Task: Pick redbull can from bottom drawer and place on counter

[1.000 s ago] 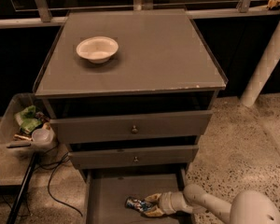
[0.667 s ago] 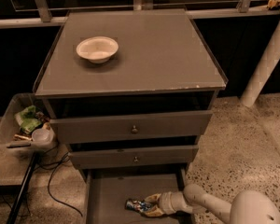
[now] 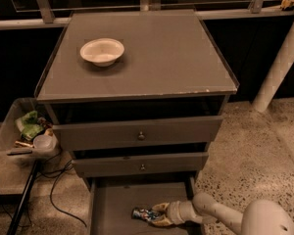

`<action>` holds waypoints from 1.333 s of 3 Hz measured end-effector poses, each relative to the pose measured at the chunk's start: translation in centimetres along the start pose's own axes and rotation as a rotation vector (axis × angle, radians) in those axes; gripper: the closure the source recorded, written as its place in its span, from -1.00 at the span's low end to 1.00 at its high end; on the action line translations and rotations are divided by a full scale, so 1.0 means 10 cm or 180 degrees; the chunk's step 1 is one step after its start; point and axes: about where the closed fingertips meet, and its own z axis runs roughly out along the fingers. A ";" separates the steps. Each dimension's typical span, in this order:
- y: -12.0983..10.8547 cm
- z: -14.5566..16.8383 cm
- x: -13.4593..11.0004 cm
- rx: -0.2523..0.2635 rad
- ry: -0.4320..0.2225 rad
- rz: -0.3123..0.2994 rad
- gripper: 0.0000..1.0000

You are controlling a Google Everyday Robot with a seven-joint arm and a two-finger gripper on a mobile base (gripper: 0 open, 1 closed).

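Small blue-and-silver redbull can (image 3: 141, 213) is seen lying sideways in the pulled-out grey bottom drawer (image 3: 112, 204) — not yet lifted. Pale gripper (image 3: 156, 215) is set at its right end; it has closed. Lift and placement on the matte grey desk (image 3: 157, 58) remain.

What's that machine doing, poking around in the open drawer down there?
A robot arm is reaching into the bottom drawer of a grey cabinet, which is pulled out near the floor. Its gripper is right at a redbull can lying on its side on the drawer floor. The can has not been lifted yet. It is meant to go up on the counter, where a white bowl sits near the back left.
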 end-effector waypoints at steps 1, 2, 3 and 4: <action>-0.01 0.03 0.05 -0.0024 0.0042 0.0058 1.00; 0.00 -0.23 -0.06 0.0022 0.0008 0.0048 1.00; 0.08 -0.78 -0.39 0.0112 -0.0141 -0.0114 1.00; 0.22 -1.29 -0.72 0.0127 -0.0305 -0.0289 1.00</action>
